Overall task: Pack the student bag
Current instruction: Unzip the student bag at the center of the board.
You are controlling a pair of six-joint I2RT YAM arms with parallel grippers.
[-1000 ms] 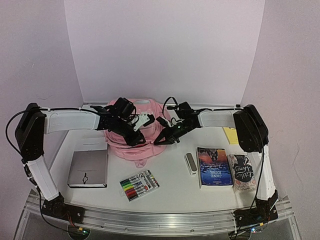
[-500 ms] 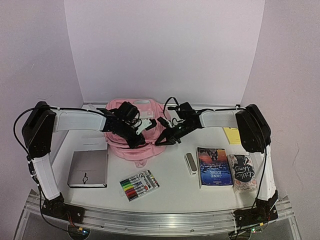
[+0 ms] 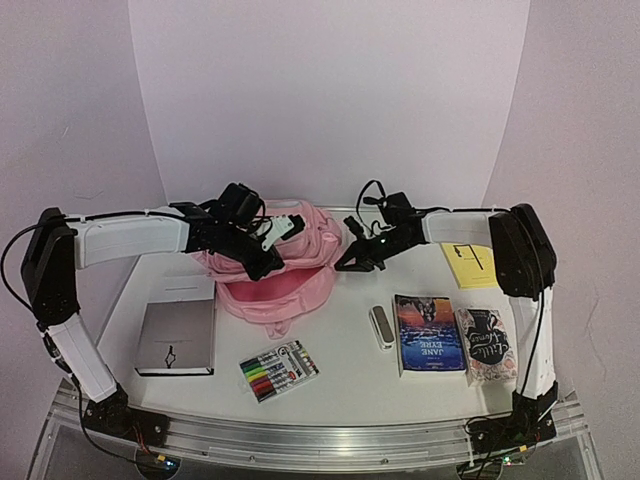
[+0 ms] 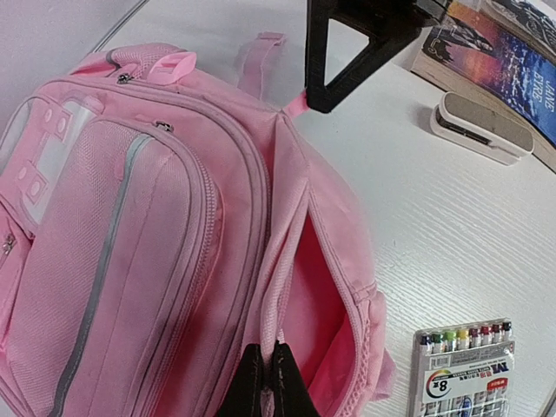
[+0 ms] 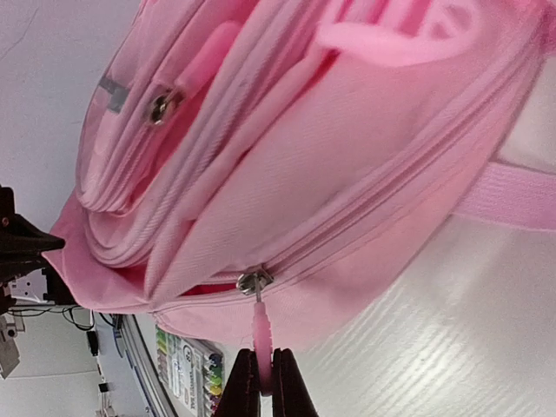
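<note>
The student bag, a soft pink backpack, lies on the white table at the back middle. Its main compartment is partly unzipped, showing a darker pink inside. My left gripper is shut on the bag's zipper edge and holds it up. My right gripper is shut on the pink zipper pull, which hangs from the metal slider on the bag's right side. In the top view the right gripper sits at the bag's right edge and the left gripper over its middle.
A marker pack lies in front of the bag. A grey notebook is at the left. A white eraser-like case, a Jane Eyre book and a patterned book lie at the right. A yellow pad is far right.
Both grippers have moved toward the back, the right one also rightward, drawing the zipper along. The bag's opening has widened and its top has lifted.
</note>
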